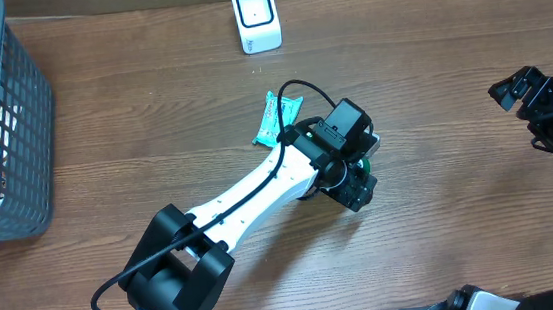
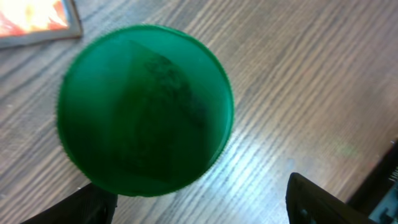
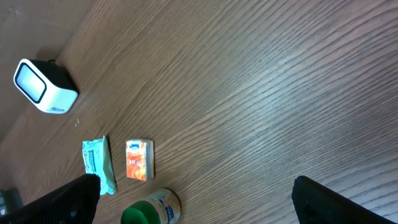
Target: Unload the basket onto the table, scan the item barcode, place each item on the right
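A jar with a green lid (image 2: 146, 109) stands on the wooden table and fills the left wrist view from above. My left gripper (image 2: 199, 210) hangs over it, open, its two fingers wide apart at the near rim of the lid and gripping nothing. From overhead only a bit of the green jar (image 1: 363, 166) shows under the left gripper (image 1: 355, 180). The white barcode scanner (image 1: 255, 17) stands at the table's far edge. My right gripper (image 1: 552, 111) hovers open and empty at the right side, its view showing the jar (image 3: 152, 208) and the scanner (image 3: 43, 87).
A teal snack packet (image 1: 278, 117) lies just beyond the left arm. A small orange box (image 3: 139, 160) lies beside that packet (image 3: 99, 165). A grey wire basket (image 1: 25, 147) holding packaged goods stands at the left edge.
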